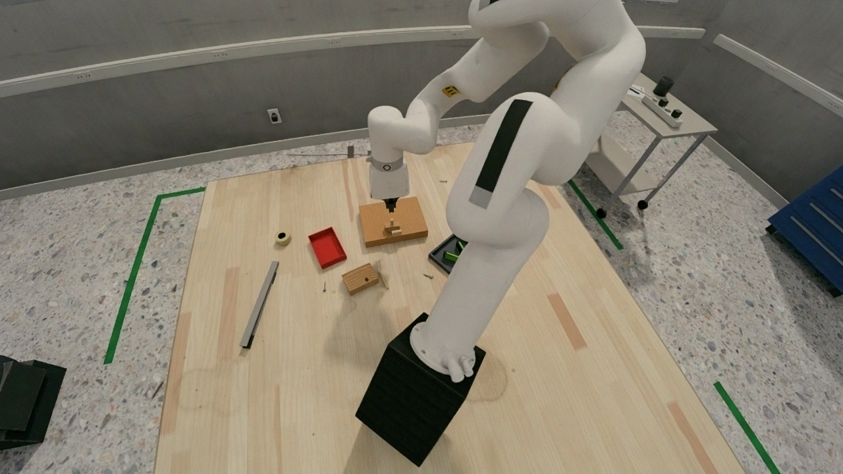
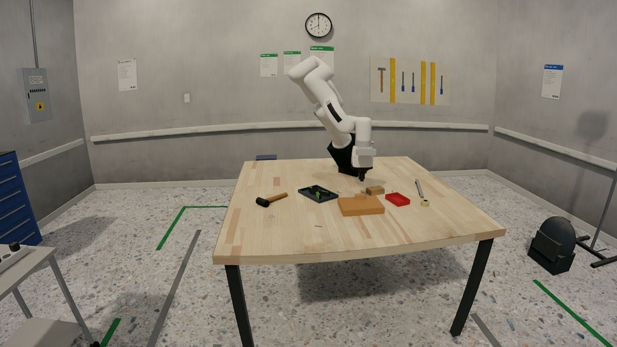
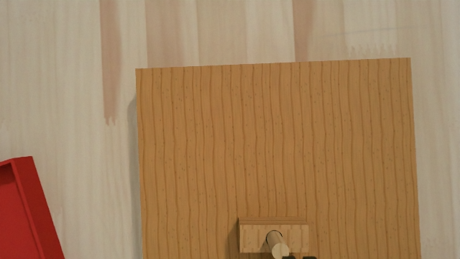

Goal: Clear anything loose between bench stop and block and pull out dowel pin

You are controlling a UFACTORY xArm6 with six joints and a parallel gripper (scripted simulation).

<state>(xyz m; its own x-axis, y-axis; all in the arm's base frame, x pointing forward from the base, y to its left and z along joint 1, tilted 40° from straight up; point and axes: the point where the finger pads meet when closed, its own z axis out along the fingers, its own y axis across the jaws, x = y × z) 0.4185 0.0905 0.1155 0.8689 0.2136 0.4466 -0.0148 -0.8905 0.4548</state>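
The small wooden block (image 3: 274, 229) lies on the brown bench board (image 3: 277, 158), with its pale dowel pin (image 3: 277, 245) standing up out of the hole. In the top view the block (image 1: 390, 228) sits next to a small stop piece (image 1: 398, 231) near the board's front edge. I cannot tell whether anything lies between them. My gripper (image 1: 390, 206) hangs above the board, just beyond the block, with its fingers shut on nothing. Its dark fingertips show at the bottom edge of the wrist view, next to the pin. The green spring clamp (image 1: 452, 255) lies in a dark tray.
A red tray (image 1: 326, 247) lies left of the board. A larger wooden block with a hole (image 1: 359, 278) and a loose dowel (image 1: 380, 274) lie in front. A tape roll (image 1: 282, 237), a metal bar (image 1: 259, 303) and a hammer (image 2: 271, 199) are also on the table.
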